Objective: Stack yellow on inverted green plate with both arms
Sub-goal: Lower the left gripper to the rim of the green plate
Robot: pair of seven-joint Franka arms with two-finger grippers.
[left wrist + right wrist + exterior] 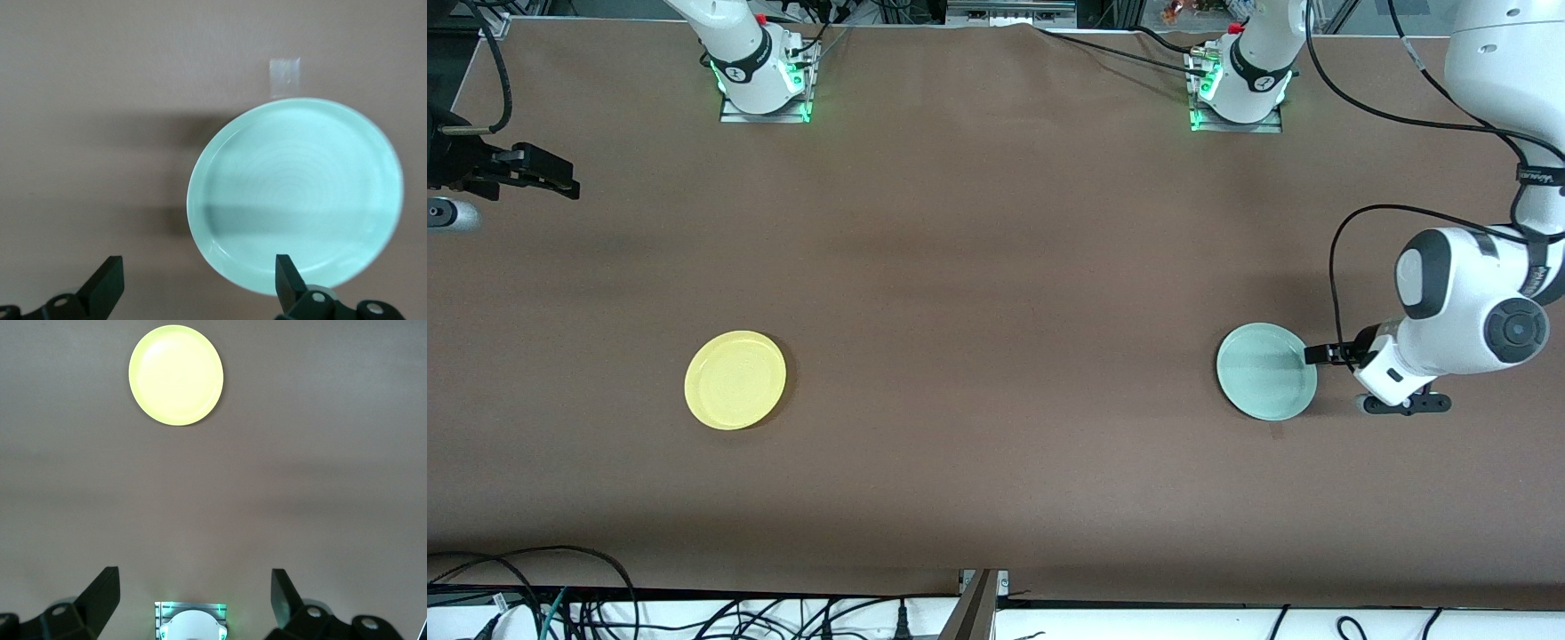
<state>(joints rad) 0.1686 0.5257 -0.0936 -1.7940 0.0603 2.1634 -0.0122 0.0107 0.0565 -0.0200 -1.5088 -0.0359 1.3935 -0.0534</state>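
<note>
on the brown surface [996,267] we see our left end effector [1320,354] spread wide at the upright green plate [1266,371], our right end effector [551,178] waiting wide, yellow plate [735,380] well apart.

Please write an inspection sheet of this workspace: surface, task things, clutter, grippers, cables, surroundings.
Surface: brown table, one small piece of clear tape beside the green plate.
Task things: green plate lies rim up, not yet inverted, toward the left arm's end; yellow plate lies rim up toward the right arm's end, far apart from it.
Clutter: nothing seen.
Grippers: left gripper open, low at the green plate's edge; right gripper open, waiting high above the table at its own end.
Cables: black cable loops along the left arm; more cables below the table's near edge.
Surroundings: two arm bases with green lights.
</note>
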